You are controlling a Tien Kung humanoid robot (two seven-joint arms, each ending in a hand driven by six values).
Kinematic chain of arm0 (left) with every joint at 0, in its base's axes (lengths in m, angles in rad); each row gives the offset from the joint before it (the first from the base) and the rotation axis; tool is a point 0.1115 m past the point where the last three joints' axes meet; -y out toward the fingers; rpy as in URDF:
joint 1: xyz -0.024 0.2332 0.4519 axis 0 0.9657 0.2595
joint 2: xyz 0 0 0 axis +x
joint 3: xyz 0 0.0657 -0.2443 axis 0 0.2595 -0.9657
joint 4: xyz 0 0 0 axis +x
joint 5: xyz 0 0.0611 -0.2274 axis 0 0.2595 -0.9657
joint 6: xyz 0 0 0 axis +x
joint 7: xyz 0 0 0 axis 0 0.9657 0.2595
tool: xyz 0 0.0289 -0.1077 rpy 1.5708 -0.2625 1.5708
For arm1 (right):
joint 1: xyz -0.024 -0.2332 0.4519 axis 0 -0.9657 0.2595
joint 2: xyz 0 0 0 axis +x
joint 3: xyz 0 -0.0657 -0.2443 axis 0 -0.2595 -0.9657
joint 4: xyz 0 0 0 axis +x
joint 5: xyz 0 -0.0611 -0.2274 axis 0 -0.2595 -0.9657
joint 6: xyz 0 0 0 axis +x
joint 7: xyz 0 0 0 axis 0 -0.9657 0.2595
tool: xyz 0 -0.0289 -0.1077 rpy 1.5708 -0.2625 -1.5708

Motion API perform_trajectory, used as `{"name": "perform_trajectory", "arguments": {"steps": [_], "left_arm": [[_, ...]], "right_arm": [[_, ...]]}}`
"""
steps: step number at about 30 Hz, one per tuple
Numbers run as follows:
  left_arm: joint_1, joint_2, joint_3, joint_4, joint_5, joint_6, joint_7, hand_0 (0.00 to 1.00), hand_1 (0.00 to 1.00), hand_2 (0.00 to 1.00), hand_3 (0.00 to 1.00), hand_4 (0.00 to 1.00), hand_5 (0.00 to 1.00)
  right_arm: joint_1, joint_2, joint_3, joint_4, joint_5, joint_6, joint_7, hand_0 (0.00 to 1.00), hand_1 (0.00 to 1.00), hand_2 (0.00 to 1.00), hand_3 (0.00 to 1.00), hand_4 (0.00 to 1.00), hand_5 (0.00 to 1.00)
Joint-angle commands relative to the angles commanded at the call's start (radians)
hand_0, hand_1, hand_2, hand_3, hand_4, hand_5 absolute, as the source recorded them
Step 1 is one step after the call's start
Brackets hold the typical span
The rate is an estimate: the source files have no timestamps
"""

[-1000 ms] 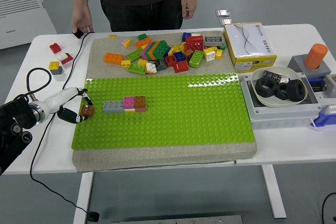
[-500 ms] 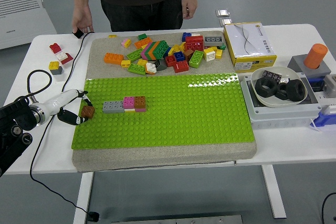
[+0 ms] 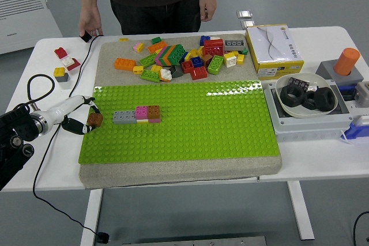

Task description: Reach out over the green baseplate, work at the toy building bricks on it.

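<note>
The green baseplate (image 3: 190,122) lies on a grey mat in the middle of the table. On its left part stands a short row of bricks: grey (image 3: 124,117), pink (image 3: 141,113) and brown (image 3: 154,112). My left hand (image 3: 83,116) reaches in from the left edge and pinches a small brown brick (image 3: 95,120) at the plate's left edge, just left of the grey brick and apart from it. The right arm is out of view.
A heap of loose bricks (image 3: 184,59) lies on the mat behind the plate. A few bricks (image 3: 63,61) sit at far left. A yellow box (image 3: 273,50), a bowl of black rings (image 3: 305,96) and an orange cylinder (image 3: 347,61) stand right. A person stands behind, one hand (image 3: 89,27) on the table.
My left hand with the small brown brick dipped slightly down and right, then came back up and slightly away from the grey brick. Nothing else moved.
</note>
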Motion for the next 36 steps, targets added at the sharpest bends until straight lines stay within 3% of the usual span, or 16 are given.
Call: {"name": "perform_trajectory", "arguments": {"steps": [4,8,11,17,24,29,36], "left_arm": [[-0.003,0.002,-0.007,-0.007,-0.019,-0.006,0.005,0.985,0.99,0.948,0.543,0.593,0.002],[0.007,-0.014,-0.05,-0.027,-0.037,-0.022,0.03,0.983,0.989,0.945,0.537,0.6,0.002],[0.025,-0.047,-0.111,-0.061,-0.038,-0.034,0.068,0.983,0.989,0.945,0.537,0.6,0.002],[0.066,-0.148,-0.235,-0.133,-0.017,-0.041,0.165,0.979,0.985,0.941,0.528,0.625,0.002],[0.094,-0.245,-0.316,-0.159,0.021,-0.003,0.249,0.983,0.979,0.934,0.52,0.647,0.002],[0.109,-0.271,-0.315,-0.166,0.044,0.003,0.287,0.998,0.972,0.93,0.51,0.659,0.002],[0.119,-0.284,-0.302,-0.184,0.07,0.003,0.33,0.998,0.971,0.927,0.511,0.667,0.002]], "right_arm": [[0.001,-0.001,0.006,0.0,0.0,0.001,0.0,0.66,0.636,0.626,0.731,0.731,0.998],[0.002,-0.003,0.017,0.0,0.0,0.001,0.002,0.661,0.635,0.626,0.732,0.731,0.998],[0.0,-0.004,0.033,0.0,0.0,0.003,0.004,0.661,0.635,0.626,0.732,0.731,0.998],[-0.002,-0.007,0.055,0.0,0.0,0.006,0.009,0.659,0.635,0.626,0.731,0.731,0.998],[-0.003,-0.009,0.055,0.0,0.0,0.008,0.013,0.662,0.635,0.622,0.731,0.731,0.998],[-0.004,-0.01,0.055,0.0,0.0,0.008,0.014,0.661,0.635,0.62,0.731,0.731,0.998],[-0.005,-0.011,0.055,0.0,0.0,0.009,0.017,0.661,0.635,0.616,0.731,0.731,0.997]]}}
